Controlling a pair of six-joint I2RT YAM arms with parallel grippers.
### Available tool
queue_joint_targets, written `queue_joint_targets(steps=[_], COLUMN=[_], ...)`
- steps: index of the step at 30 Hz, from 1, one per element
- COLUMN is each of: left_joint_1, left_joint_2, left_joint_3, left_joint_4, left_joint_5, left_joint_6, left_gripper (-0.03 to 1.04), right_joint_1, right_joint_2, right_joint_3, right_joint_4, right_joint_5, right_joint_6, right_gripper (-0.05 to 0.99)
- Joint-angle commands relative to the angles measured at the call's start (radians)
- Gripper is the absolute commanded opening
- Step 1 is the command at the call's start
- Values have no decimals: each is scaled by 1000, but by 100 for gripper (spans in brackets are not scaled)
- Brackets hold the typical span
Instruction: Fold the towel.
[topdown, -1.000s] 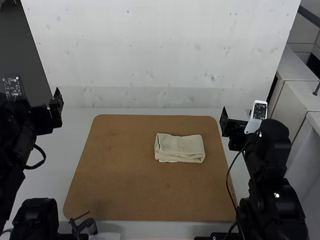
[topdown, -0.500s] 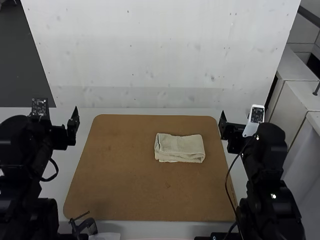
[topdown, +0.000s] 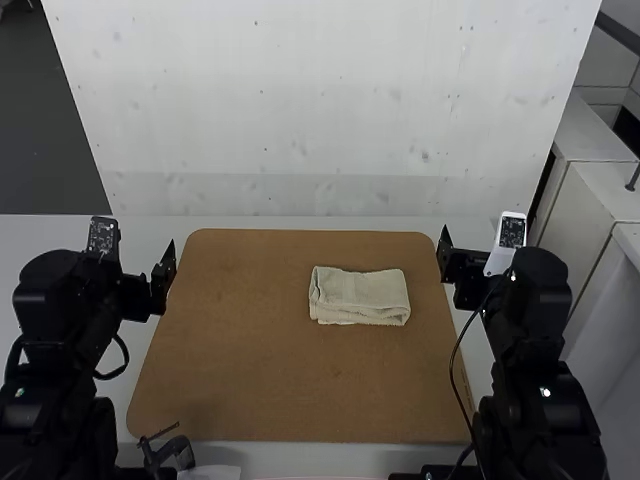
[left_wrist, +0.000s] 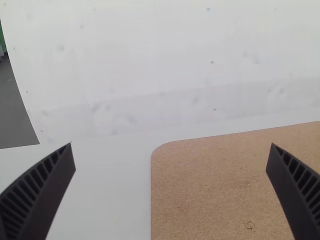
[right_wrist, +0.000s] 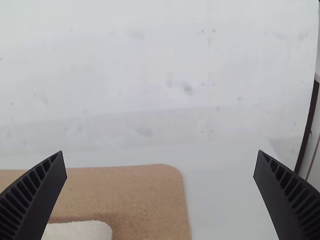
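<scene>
Holding nothing, the left gripper (left_wrist: 171, 145) has its fingers wide apart, by the board's left edge in the high view. The right gripper (right_wrist: 160, 151) is likewise spread and empty, near the board's right edge. The towel (topdown: 358, 297) lies between them, closer to the right one, as a compact, layered rectangle; layer count cannot be told. Under it is the brown board (topdown: 250, 350), set on the pale table (left_wrist: 110, 200).

Assessment: folding looks essentially complete; the step in hand is probably leaving the bundle be. Best method: both grippers should keep outside the cloth, since a fingertip brushing the near edge could lift a layer. If squaring is wanted, the right gripper is better placed: come down from above, nudge the uneven edge lightly, press without dragging, then rise straight up.
</scene>
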Motion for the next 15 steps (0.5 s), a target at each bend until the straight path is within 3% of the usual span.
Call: queue_joint_targets(steps=[1, 15], left_joint_1=[-5, -5], left_joint_2=[-11, -11], left_joint_3=[10, 11], left_joint_4=[12, 12], left_joint_5=[20, 20], left_joint_6=[-1, -1], left_gripper=[98, 98], right_joint_1=[-11, -10], right_joint_2=[7, 7], right_joint_3=[5, 5], right_joint_4=[10, 10], right_joint_5=[8, 7], right_joint_6=[-59, -65], right_gripper=[96, 96])
